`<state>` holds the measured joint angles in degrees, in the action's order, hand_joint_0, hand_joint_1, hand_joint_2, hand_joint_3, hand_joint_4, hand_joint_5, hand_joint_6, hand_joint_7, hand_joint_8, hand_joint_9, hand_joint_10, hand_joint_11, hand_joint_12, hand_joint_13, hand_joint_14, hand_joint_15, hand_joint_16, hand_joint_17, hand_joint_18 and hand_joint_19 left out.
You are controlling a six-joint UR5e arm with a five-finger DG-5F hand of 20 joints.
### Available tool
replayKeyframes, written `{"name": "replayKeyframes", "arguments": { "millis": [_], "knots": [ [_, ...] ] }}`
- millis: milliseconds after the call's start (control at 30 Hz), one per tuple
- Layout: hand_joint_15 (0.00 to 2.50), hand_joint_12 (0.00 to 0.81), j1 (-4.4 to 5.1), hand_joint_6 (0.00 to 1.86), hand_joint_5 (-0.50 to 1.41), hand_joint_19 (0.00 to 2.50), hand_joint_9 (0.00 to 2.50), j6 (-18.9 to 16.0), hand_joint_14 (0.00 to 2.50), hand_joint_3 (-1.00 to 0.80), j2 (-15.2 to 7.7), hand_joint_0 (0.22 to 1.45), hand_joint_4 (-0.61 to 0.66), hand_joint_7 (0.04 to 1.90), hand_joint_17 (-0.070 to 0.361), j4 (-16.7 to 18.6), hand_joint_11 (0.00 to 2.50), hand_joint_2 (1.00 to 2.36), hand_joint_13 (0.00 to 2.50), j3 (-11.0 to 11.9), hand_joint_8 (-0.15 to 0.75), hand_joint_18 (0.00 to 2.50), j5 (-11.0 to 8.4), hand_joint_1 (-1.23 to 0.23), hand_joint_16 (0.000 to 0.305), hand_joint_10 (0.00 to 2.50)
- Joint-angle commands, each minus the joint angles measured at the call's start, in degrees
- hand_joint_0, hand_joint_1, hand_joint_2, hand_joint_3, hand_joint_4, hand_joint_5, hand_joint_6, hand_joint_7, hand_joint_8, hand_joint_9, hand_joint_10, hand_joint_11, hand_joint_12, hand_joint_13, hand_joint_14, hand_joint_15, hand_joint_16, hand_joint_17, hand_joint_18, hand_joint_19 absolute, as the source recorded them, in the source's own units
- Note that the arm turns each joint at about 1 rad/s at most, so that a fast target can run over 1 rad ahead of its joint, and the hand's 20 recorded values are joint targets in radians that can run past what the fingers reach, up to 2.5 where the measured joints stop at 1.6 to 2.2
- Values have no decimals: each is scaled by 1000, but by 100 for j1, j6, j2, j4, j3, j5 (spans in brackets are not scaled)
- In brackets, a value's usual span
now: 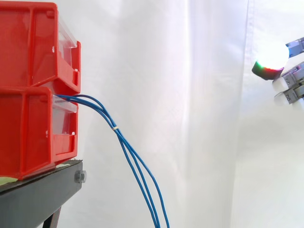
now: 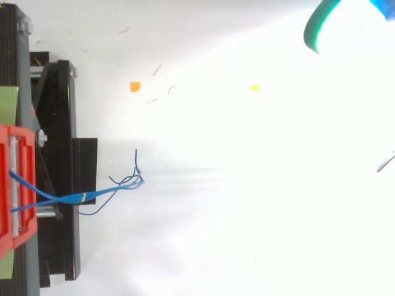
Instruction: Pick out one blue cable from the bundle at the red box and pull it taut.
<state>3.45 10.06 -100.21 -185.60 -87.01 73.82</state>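
Hovering at the right edge of the side view, the hand [image 1: 271, 61] hangs well apart from the work, above the level of the cables. Too little of it shows to tell whether it is released or clenched, and it touches nothing.

The blue cables [image 1: 117, 133] come out of the front of the lower red bin [image 1: 28, 133], beneath the upper red bin [image 1: 28, 42]. Just past the bin a small white tie [image 1: 114, 128] binds them, and below it they hang slack past the black stand [image 1: 42, 190].

The step in hand looks like the approach. Done well, the hand would come down and across to the stretch below the tie, where the strands part a little. It would take a single strand there, not the bunch, then draw it straight away from the bin. Gripping at or above the tie would likely drag all of them along.

From the side, the droop and the height gap between hand and cables are plain. From above, the hand [image 2: 345, 24] sits in the far corner. There the cables [image 2: 68, 198] cross the stand [image 2: 62, 123], and their loose ends splay apart on the white floor. An orange scrap [image 2: 134, 86] and a yellow scrap [image 2: 254, 88] also lie there.
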Motion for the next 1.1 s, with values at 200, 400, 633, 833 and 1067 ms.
{"name": "replayKeyframes", "arguments": {
  "millis": [200, 400, 633, 833, 1067],
  "knots": [
    [0, 290, 191, 502, -203, 245, 577, 110, 0, -500, -122, 491, 122, 667, 97, 376, 126, 1000, 357, 0, 174, 227, -429, -782, 43, 5],
    [35, 292, 261, 502, -196, 277, 619, 128, 1, -500, -412, 492, 134, 671, 95, 464, 144, 1000, 399, 0, 183, 258, -438, -716, 42, 6],
    [56, 301, 296, 502, -194, 305, 639, 163, 3, -500, -658, 487, 145, 674, 95, 824, 165, 1000, 428, 0, 190, 287, -456, -670, 42, 8],
    [55, 302, 314, 502, -192, 310, 653, 180, 1, -500, -913, 485, 150, 680, 97, 1255, 180, 1000, 440, 35, 195, 297, -570, -651, 43, 8],
    [63, 305, 340, 502, -191, 319, 664, 154, 3, -500, -1256, 481, 157, 681, 97, 1193, 190, 1000, 449, 176, 203, 311, -632, -641, 43, 8]
  ]
}}
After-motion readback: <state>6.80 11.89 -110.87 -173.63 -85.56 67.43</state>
